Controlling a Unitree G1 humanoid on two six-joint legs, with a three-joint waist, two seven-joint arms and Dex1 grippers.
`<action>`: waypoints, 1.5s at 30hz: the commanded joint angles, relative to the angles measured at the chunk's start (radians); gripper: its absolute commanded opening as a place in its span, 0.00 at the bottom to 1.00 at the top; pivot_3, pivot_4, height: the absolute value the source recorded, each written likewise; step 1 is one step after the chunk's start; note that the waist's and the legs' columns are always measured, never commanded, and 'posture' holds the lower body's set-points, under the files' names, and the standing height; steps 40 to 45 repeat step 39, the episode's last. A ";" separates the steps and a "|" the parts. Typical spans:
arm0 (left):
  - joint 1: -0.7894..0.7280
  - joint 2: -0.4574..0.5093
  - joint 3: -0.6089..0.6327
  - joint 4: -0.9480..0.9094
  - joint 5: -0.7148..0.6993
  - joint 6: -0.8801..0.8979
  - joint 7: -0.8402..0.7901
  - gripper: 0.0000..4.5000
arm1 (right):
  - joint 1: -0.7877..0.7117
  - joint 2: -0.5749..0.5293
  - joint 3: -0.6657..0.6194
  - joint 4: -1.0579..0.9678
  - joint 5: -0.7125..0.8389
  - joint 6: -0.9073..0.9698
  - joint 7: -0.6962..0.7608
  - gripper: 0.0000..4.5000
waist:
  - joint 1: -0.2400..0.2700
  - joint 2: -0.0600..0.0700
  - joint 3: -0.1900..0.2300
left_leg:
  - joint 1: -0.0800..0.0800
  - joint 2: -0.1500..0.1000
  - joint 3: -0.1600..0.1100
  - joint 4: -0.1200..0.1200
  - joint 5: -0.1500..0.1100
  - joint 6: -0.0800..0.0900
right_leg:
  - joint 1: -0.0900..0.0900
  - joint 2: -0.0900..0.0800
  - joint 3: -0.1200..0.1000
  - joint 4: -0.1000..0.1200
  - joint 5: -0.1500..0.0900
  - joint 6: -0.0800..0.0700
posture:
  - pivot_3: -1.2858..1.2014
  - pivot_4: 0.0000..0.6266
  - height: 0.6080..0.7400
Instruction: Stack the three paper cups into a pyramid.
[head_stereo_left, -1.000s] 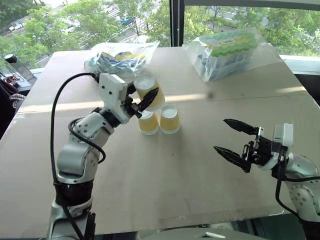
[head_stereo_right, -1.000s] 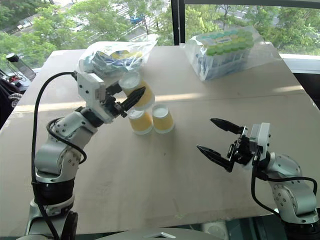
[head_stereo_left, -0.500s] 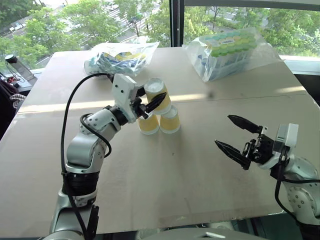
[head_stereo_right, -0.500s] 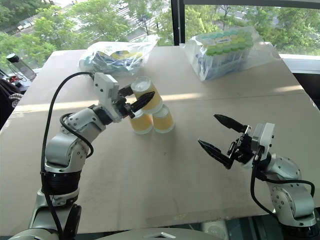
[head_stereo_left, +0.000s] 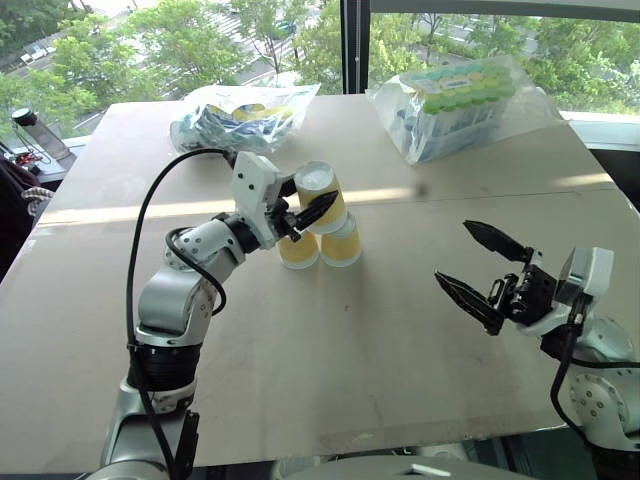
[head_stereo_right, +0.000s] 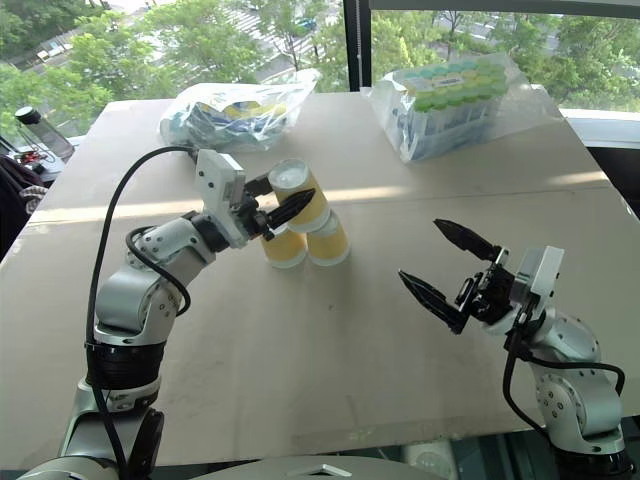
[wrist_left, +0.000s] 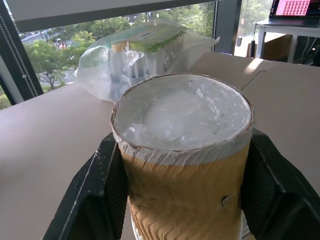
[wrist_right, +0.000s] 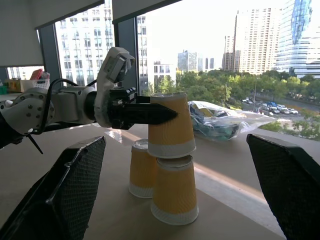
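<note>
Two upturned paper cups (head_stereo_left: 320, 245) are set side by side, touching, mid-worktop (head_stereo_left: 330, 360). A third cup (head_stereo_left: 321, 195) is held tilted just above them by the left gripper's (head_stereo_left: 308, 212) fingers. The right gripper's (head_stereo_left: 478, 270) fingers are spread wide, well apart from the cups.

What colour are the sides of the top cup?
Yellow, ribbed, with a white rim on the top cup; the right wrist view shows it best.

three yellow paper cups (head_stereo_left: 320, 195), two clear plastic bags of goods (head_stereo_left: 455, 100), one table (head_stereo_left: 330, 350)
</note>
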 joint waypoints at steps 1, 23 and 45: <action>0.000 0.007 0.013 -0.006 -0.001 -0.008 -0.010 0.99 | 0.012 -0.002 -0.026 -0.027 0.020 -0.023 0.009 1.00 | 0.000 0.000 0.000 | 0.000 0.000 0.000 0.000 0.000 0.000 | 0.000 0.000 0.000 0.000 0.000 0.000 | 0.52 0.24 1.00; 0.494 0.138 0.353 -0.433 -0.313 0.043 -0.080 0.99 | 0.182 -0.027 -0.060 0.095 0.006 -0.108 0.173 1.00 | 0.001 0.001 0.000 | 0.002 0.000 0.001 -0.001 0.000 0.000 | 0.001 0.000 0.004 0.001 0.000 0.000 | 0.52 0.24 1.00; 0.942 0.017 0.057 -0.428 0.110 -0.174 0.030 0.99 | 0.305 -0.047 -0.065 0.259 -0.206 -0.183 0.112 1.00 | 0.007 0.001 0.000 | 0.003 0.001 0.002 -0.002 -0.001 0.000 | 0.003 0.000 0.005 0.000 0.000 0.000 | 0.52 0.24 1.00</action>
